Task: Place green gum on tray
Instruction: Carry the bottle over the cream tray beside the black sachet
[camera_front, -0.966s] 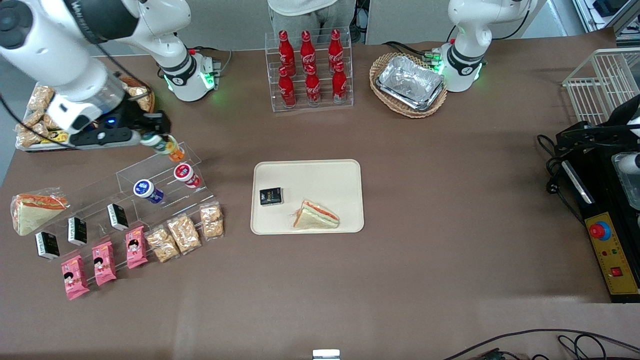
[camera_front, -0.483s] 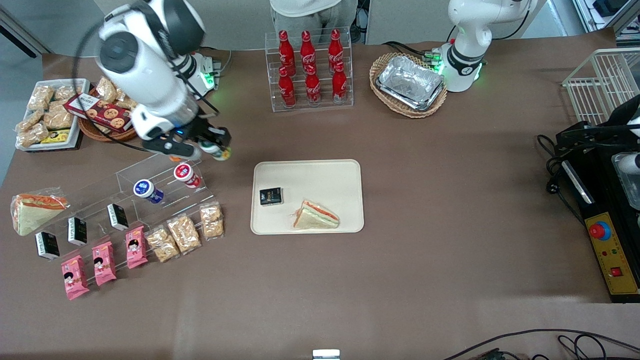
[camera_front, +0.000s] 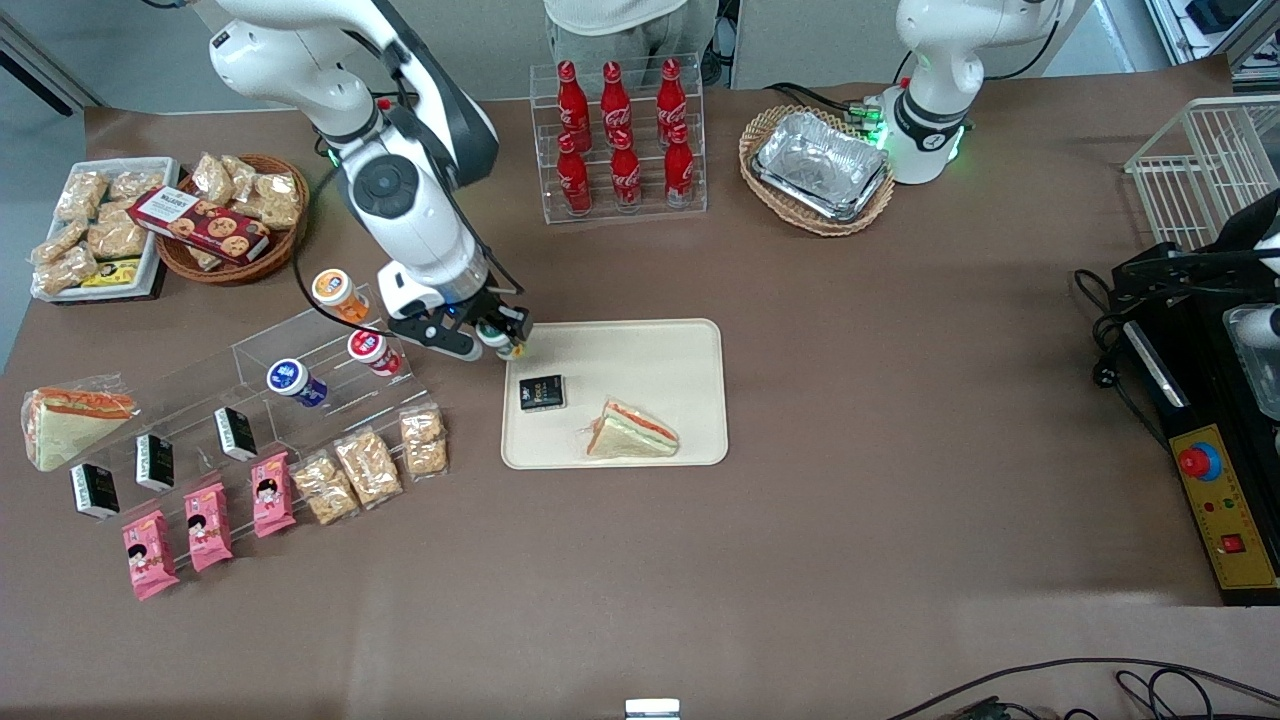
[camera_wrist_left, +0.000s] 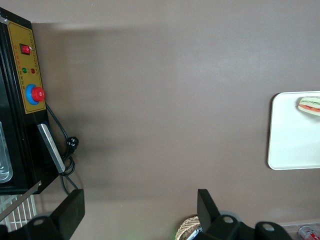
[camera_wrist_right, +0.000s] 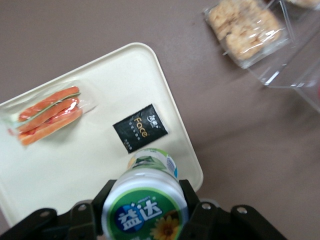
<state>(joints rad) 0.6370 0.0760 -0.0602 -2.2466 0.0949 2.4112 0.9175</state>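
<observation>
Now claw (camera_front: 497, 338) clamped on gum (camera_wrist_right: 145, 200), hanging over tray (camera_front: 640, 345) corner toward working arm's end; black packet (camera_front: 542, 392), sandwich (camera_front: 632, 431) on tray.

Light: bright, even, from overhead.
Shadows: soft, faint under the gripper (camera_front: 503, 340) by the tray (camera_front: 690, 345).
Glare: sheen on foil trays (camera_front: 822, 165).
Blur: snack packets (camera_wrist_right: 247, 25) smeared; green gum (camera_wrist_right: 145, 212) cap soft.

A wrapped sandwich (camera_front: 632, 431) and a black packet (camera_front: 542, 392) lie apart, while six red cola bottles (camera_front: 622, 138) stand in a clear rack.
</observation>
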